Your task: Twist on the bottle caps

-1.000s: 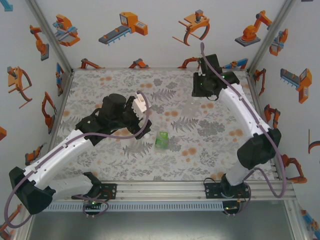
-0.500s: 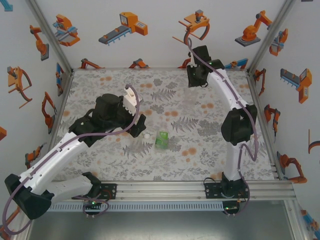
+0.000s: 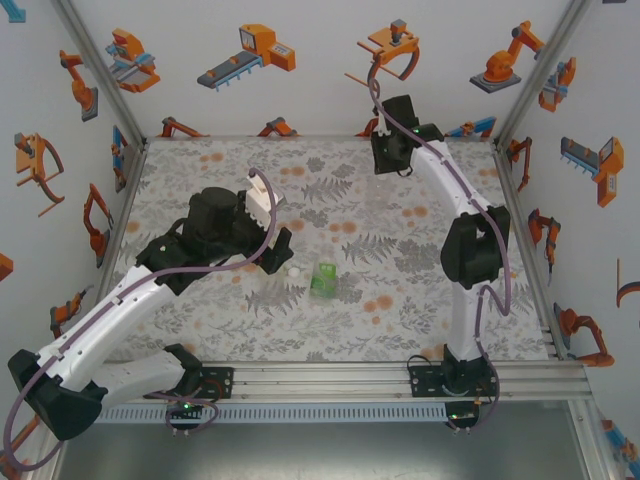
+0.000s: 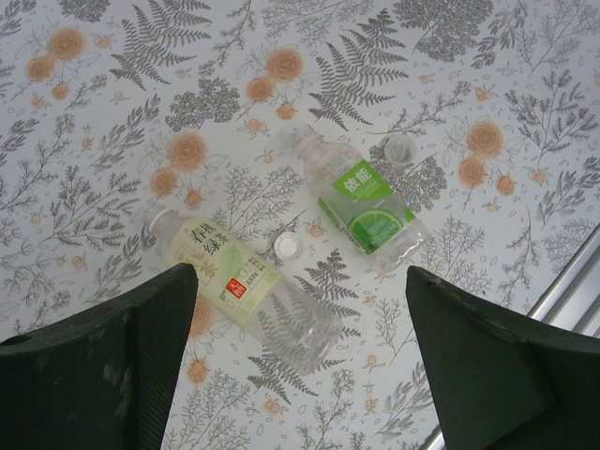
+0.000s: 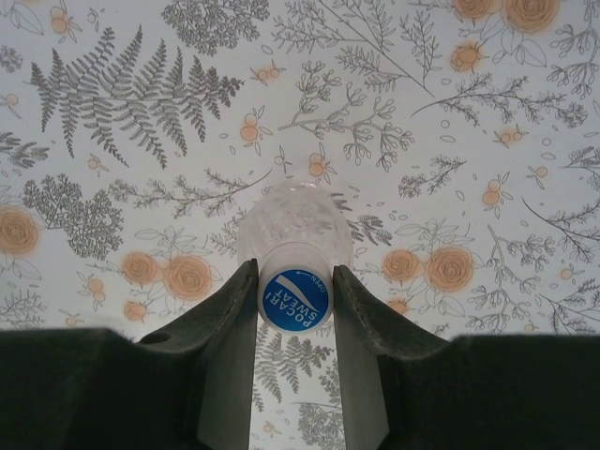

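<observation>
Between the right fingers (image 5: 225, 328), drawn narrow, the blue cap (image 5: 295, 298) is pinched atop the unlabelled bottle (image 5: 295, 220), which points straight down from them, probably so the cap can be turned tight. Below the left fingers (image 4: 122, 375), spread wide and holding nothing, the yellow-label bottle (image 4: 234, 277) and green-label bottle (image 4: 366, 202) lie uncapped on the tabletop (image 4: 94, 141), the white cap (image 4: 287, 247) loose between them and the greenish cap (image 4: 400, 148) beside the green one's neck, nothing blocking the way down.
</observation>
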